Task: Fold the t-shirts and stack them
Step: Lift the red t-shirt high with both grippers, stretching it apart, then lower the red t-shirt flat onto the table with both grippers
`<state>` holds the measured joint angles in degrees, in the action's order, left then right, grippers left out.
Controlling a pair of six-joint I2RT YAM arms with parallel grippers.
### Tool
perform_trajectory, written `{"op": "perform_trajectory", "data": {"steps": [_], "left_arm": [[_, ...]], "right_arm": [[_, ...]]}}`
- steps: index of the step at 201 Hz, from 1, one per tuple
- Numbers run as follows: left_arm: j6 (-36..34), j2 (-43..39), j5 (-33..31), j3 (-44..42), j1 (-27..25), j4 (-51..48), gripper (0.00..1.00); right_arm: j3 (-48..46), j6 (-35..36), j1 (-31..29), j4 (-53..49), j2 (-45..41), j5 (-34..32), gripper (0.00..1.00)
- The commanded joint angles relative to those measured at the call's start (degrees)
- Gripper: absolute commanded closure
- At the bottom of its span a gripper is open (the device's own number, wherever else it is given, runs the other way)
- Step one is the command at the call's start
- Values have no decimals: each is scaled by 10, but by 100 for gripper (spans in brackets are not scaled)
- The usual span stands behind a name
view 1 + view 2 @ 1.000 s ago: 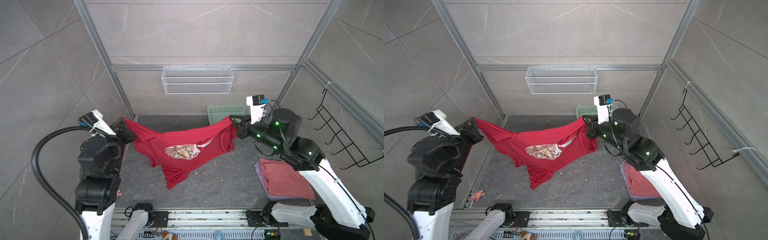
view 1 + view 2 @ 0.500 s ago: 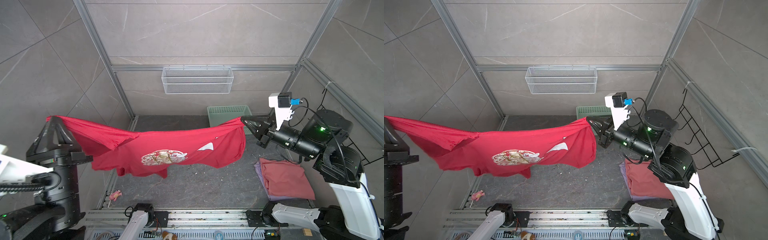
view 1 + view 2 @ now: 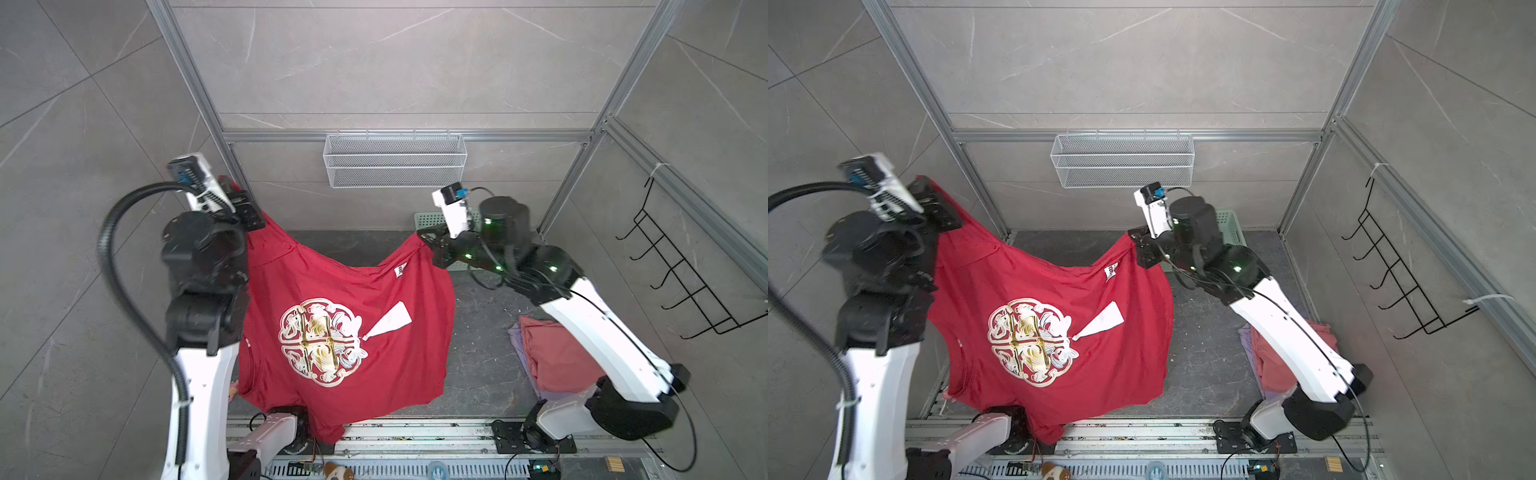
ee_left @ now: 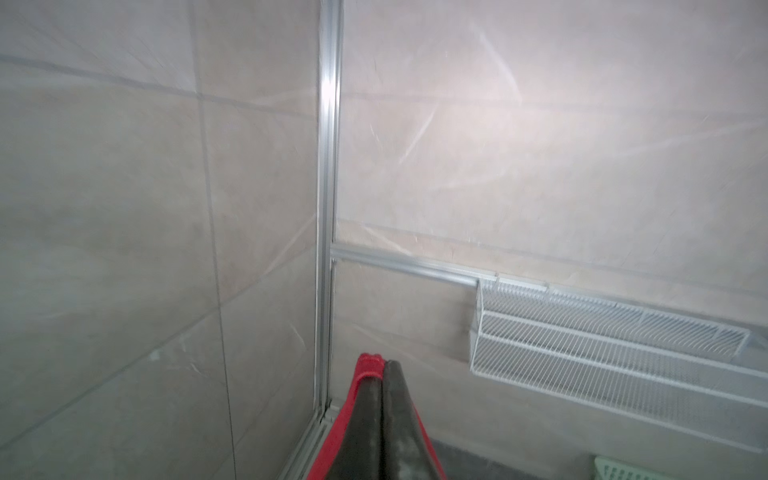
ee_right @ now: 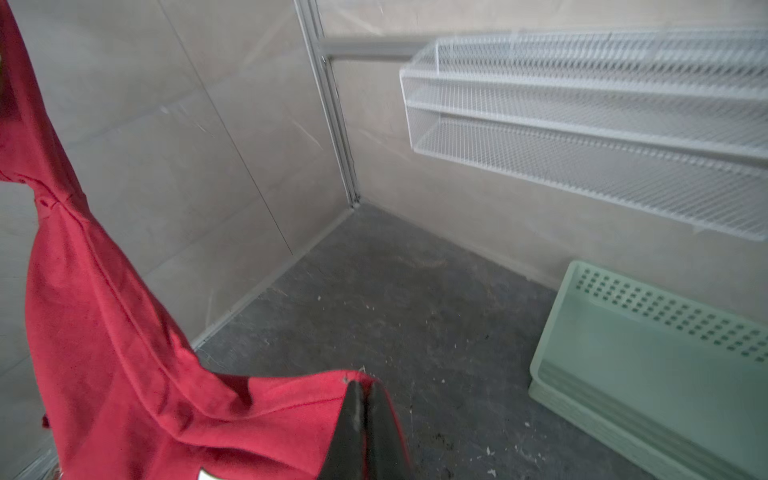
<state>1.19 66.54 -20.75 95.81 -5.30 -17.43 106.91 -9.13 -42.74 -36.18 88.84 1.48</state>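
A bright red t-shirt with a white-and-gold chest print hangs spread in the air between my two grippers, print toward the top cameras. My left gripper is shut on one upper corner, red cloth wrapped along its fingers. My right gripper is shut on the other upper corner. The shirt's lower hem drapes over the front rail. A folded salmon-pink t-shirt lies on a lavender one on the floor at the right, partly behind my right arm.
A mint-green perforated basket stands against the back wall behind my right gripper. A white wire shelf hangs on the back wall. A black hook rack is on the right wall. Aluminium posts frame the corners.
Half a second ago the shirt was stretched wide and high. Both grippers have since drawn closer together, and the shirt now hangs as a sagging sheet, its hem reaching the front rail.
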Motion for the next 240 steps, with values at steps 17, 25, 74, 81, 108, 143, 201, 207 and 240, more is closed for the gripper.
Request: {"op": "perform_trajectory", "data": {"steps": [17,25,74,81,108,143,201,207,240], "left_arm": [[52,122,42,-36,52,67,100],[74,156,56,-45,63,79,100],[138,339,128,-45,91,114,100],[141,359,128,-38,92,113,100],[159,424,143,-10,107,111,100],[188,467,168,9,123,116,100],[220,498,202,22,144,139,100],[223,506,216,23,148,153,100],[236,574,293,74,159,200,100]], "right_arm": [[-3,-43,28,60,111,-29,100],[2,-47,34,79,153,-11,100],[189,-60,58,52,407,-26,100],[224,-65,61,39,437,-33,100],[361,-98,73,-13,538,-72,100],[524,-134,88,-45,662,-81,100],[491,-181,110,15,684,-74,100],[477,-186,112,31,683,-67,100],[509,-219,116,45,724,-36,100]]}}
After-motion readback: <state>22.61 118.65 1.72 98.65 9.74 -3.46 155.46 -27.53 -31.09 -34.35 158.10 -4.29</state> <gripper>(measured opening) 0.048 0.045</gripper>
